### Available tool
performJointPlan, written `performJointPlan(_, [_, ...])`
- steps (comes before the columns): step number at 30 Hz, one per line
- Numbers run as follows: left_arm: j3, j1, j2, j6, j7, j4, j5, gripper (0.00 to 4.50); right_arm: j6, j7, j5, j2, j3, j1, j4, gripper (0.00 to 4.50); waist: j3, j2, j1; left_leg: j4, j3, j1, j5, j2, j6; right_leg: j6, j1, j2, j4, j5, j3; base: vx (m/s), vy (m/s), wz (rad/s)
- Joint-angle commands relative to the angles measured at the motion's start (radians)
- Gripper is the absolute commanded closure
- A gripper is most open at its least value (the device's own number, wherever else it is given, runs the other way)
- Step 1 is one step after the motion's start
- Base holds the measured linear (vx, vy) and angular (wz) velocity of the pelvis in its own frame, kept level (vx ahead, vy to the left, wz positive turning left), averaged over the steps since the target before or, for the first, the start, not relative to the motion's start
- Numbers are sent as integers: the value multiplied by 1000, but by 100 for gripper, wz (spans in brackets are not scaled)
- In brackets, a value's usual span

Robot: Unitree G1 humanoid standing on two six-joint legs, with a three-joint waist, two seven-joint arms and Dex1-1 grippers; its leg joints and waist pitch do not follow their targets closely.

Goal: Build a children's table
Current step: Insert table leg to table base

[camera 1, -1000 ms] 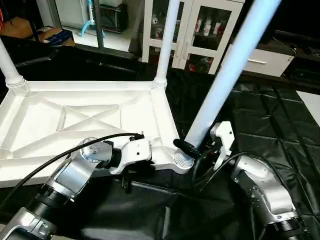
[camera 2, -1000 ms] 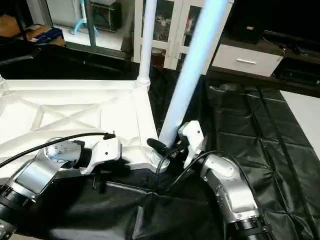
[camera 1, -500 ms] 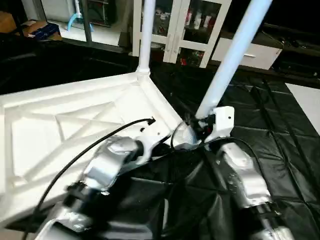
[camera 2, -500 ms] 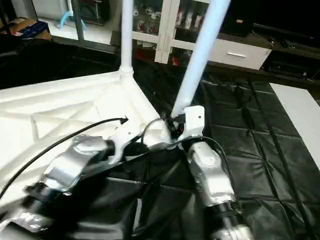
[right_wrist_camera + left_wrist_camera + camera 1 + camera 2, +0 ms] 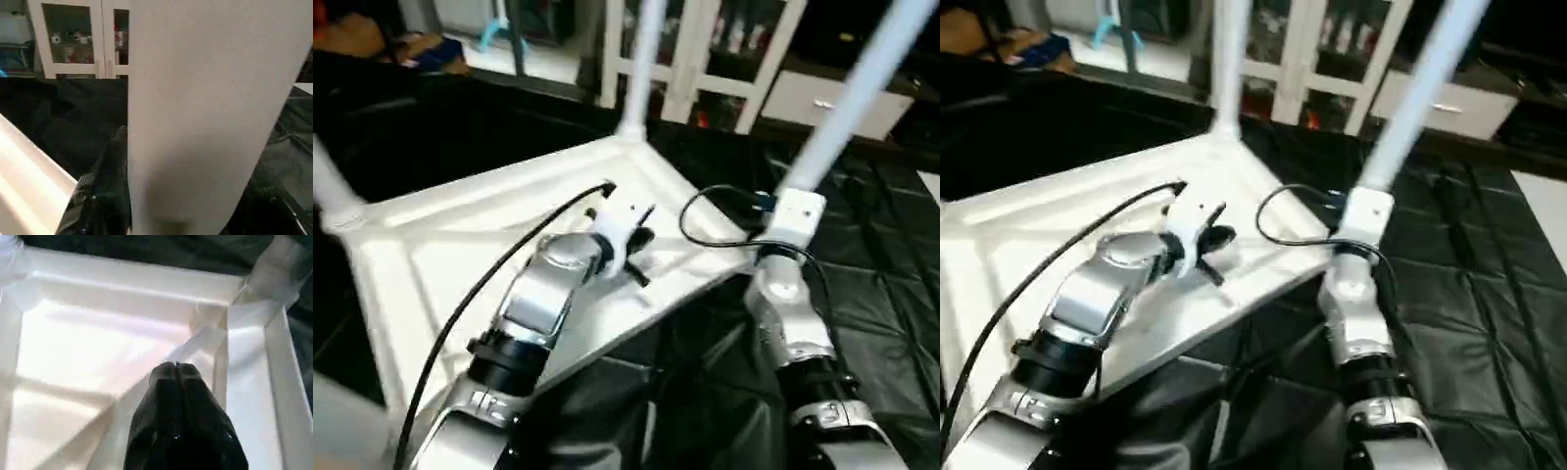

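Observation:
The children's table top (image 5: 440,255) lies upside down on a black mat, its X-ribbed underside (image 5: 98,352) facing up. One white leg (image 5: 641,59) stands in the far corner socket and another leg (image 5: 328,186) stands at the left. A third leg (image 5: 862,88) slants up from the near right corner, and my right gripper (image 5: 783,191) is shut on its lower end. In the right wrist view this leg (image 5: 205,112) looms close beside one black finger (image 5: 105,186). My left gripper (image 5: 176,366) is shut and holds nothing, hovering over the ribs near that corner.
A white glass-door cabinet (image 5: 705,39) and a white drawer unit (image 5: 822,98) stand behind the table. The black quilted mat (image 5: 891,294) spreads to the right and toward me. Boxes (image 5: 411,44) sit at the back left.
The table top has turned, its near right corner moving away and to the right. My left gripper has come up from the table's near edge to above the underside, its fingers pressed fully together. The right gripper keeps its hold on the leg.

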Motion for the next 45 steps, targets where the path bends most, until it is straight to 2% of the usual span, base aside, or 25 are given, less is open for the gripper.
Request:
performJointPlan(1, [-13, -3, -7, 13, 8, -5, -2, 450, 54, -27, -41, -13, 6, 65, 138, 264, -40, 13, -11, -74, -19, 27, -222, 52, 4, -159, 16, -35, -53, -193, 26, 0, 0, 0])
performJointPlan(4, [-12, -5, -5, 15, 13, -2, -6, 450, 19, -13, -30, -8, 11, 51, 153, 264, -41, 12, -15, -77, -24, 20, -266, 50, -23, -131, 16, -38, -57, -241, 26, 0, 0, 0])
performJointPlan(8, [-23, -2, -1, -6, -15, -10, -19, 450, 4, 0, -51, 4, 7, 37, 169, 264, -44, 9, -15, -75, -25, 12, -244, 47, -15, -123, 21, -40, -55, -228, 27, 0, 0, 0])
performJointPlan(10, [-41, 2, -1, -31, -57, -27, -41, 450, -4, 3, -52, 10, 3, 34, 174, 264, -45, 8, -15, -73, -24, 12, -214, 46, -4, -132, 20, -40, -51, -196, 26, 0, 0, 0])
performJointPlan(12, [-50, 20, -22, 7, -107, -53, -93, 418, -8, 15, -41, 17, -1, 31, 179, 264, -45, 8, -16, -72, -24, 9, -203, 47, 0, -144, 22, -41, -47, -173, 27, 0, 0, 0])
performJointPlan(14, [-82, 30, -22, 28, -138, -59, -104, 410, -10, 15, -40, 18, -1, 30, 182, 264, -44, 8, -19, -71, -22, 9, -207, 48, 1, -155, 20, -40, -47, -170, 27, 0, 0, 0])
performJointPlan(15, [-94, 33, -22, 31, -142, -58, -101, 406, -11, 14, -40, 18, -2, 30, 183, 264, -44, 9, -20, -71, -23, 9, -218, 48, 2, -156, 20, -40, -47, -183, 27, 0, 0, 0])
performJointPlan(16, [-104, 36, -25, 53, -152, -58, -109, 384, -14, 13, -37, 18, -3, 29, 187, 264, -43, 8, -24, -72, -22, 9, -235, 48, 1, -153, 19, -40, -50, -202, 27, 0, 0, 0])
performJointPlan(17, [-111, 38, -25, 63, -158, -59, -113, 373, -16, 12, -37, 19, -3, 29, 189, 264, -43, 11, -25, -72, -23, 9, -243, 48, -2, -152, 19, -40, -51, -211, 28, 0, 0, 0])
performJointPlan(19, [-131, 44, -15, 85, -175, -64, -118, 367, -22, 13, -37, 19, -3, 27, 195, 264, -42, 10, -30, -73, -24, 9, -270, 47, -7, -141, 16, -40, -56, -252, 28, 0, 0, 0])
performJointPlan(21, [-146, 46, -5, 89, -167, -52, -99, 353, -25, 15, -37, 19, -4, 26, 199, 264, -41, 9, -30, -73, -25, 8, -281, 47, -10, -134, 15, -40, -58, -270, 28, 0, 0, 0])
performJointPlan(22, [-150, 45, 0, 75, -157, -38, -83, 341, -27, 16, -37, 20, -5, 26, 200, 264, -41, 12, -31, -74, -26, 8, -283, 47, -13, -130, 14, -39, -58, -270, 28, 0, 0, 0])
performJointPlan(24, [-151, 40, 6, 35, -134, -8, -54, 329, -29, 18, -37, 21, -6, 27, 200, 264, -41, 12, -33, -74, -26, 8, -280, 47, -12, -128, 14, -37, -58, -260, 27, 0, 0, 0])
performJointPlan(27, [-161, 24, 22, -30, -94, 42, -21, 297, -33, 25, -37, 24, -10, 28, 202, 264, -43, 13, -33, -73, -27, 7, -253, 47, -9, -135, 18, -36, -51, -201, 27, 0, 0, 0])
performJointPlan(34, [-152, 32, -5, -12, -113, 64, -70, 248, -31, 26, -36, 26, -11, 29, 203, 264, -41, 14, -32, -74, -25, 10, -266, 48, -13, -154, 17, -38, -51, -196, 27, 0, 0, 0])
performJointPlan(35, [-131, 37, -27, 13, -115, 60, -99, 246, -31, 26, -35, 27, -12, 30, 203, 264, -41, 16, -32, -74, -25, 11, -270, 48, -14, -153, 17, -38, -51, -202, 28, 0, 0, 0])
performJointPlan(41, [-82, 33, -63, 13, -99, 80, -125, 205, -31, 26, -35, 28, -14, 31, 203, 264, -40, 15, -32, -75, -27, 9, -279, 49, -19, -152, 17, -38, -53, -209, 27, 0, 0, 0])
performJointPlan(45, [-48, 15, -80, 4, -79, 104, -144, 170, -32, 28, -35, 28, -17, 29, 206, 264, -41, 11, -34, -73, -26, 5, -276, 47, -4, -146, 20, -41, -55, -221, 28, 0, 0, 0])
